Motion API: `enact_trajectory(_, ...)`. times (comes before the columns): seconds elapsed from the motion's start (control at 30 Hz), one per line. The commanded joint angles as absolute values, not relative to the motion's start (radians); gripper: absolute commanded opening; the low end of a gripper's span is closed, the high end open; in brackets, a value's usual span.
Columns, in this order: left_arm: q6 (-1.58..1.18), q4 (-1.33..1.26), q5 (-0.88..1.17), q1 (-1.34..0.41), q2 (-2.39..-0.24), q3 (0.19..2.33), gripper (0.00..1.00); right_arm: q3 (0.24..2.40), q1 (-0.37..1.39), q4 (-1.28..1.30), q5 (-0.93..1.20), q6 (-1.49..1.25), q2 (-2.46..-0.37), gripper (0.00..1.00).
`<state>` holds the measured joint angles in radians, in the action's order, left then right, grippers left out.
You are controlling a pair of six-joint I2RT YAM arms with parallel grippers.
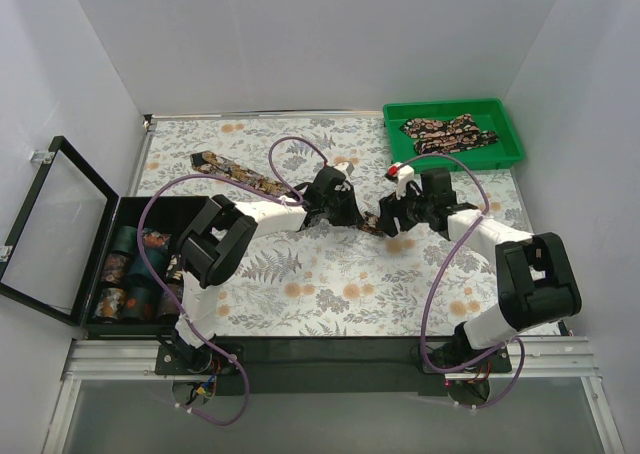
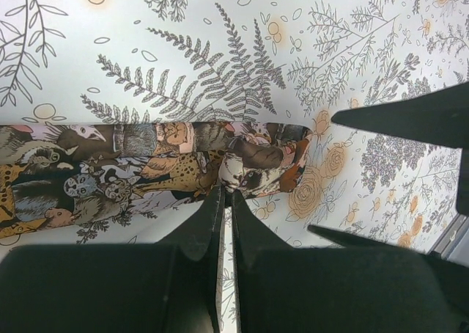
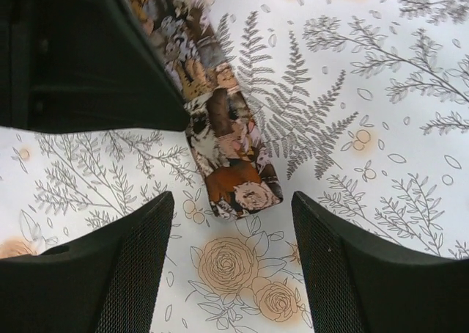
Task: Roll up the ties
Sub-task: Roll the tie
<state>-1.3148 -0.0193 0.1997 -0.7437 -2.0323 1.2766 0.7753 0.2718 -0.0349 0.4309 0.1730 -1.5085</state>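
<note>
A dark animal-print tie [image 1: 245, 179] lies flat on the fern tablecloth, running from back left to a folded blunt end [image 1: 372, 224] at the middle. In the left wrist view the tie [image 2: 146, 168] crosses the frame, and my left gripper [image 2: 226, 195] is shut, its tips touching the tie's near edge. Whether they pinch fabric I cannot tell. My right gripper [image 3: 231, 205] is open, its fingers straddling the tie's end [image 3: 234, 179] just above the cloth. In the top view the left gripper [image 1: 345, 212] and the right gripper [image 1: 390, 217] face each other closely.
A green tray [image 1: 450, 107] at the back right holds more ties [image 1: 450, 134]. An open black case [image 1: 125, 209] at the left holds several rolled ties [image 1: 130, 274], its glass lid [image 1: 55, 224] swung out left. White walls enclose the table.
</note>
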Motion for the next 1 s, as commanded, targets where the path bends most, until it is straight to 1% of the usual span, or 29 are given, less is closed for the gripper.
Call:
enact_trajectory(0.0, -1.292, -0.005, 0.206, -0.744, -2.025, 1.316, 0.02, 0.816, 0.302, 0.055, 0.370, 0.380, -1.517, 0.61)
enact_trajectory(0.23, -1.296, 0.023, 0.204, -0.744, -2.033, 1.328, 0.02, 0.874, 0.342, 0.153, 0.319, 0.537, -1.563, 0.60)
enact_trajectory(0.63, -1.308, 0.052, 0.219, -0.744, -2.051, 1.354, 0.02, 0.945, 0.374, 0.195, 0.301, 0.621, -1.646, 0.61)
enact_trajectory(0.83, -1.312, 0.055, 0.219, -0.744, -2.054, 1.358, 0.02, 0.954, 0.382, 0.213, 0.299, 0.641, -1.683, 0.58)
enact_trajectory(0.97, -1.313, 0.055, 0.219, -0.744, -2.059, 1.361, 0.02, 0.956, 0.380, 0.224, 0.295, 0.649, -1.701, 0.52)
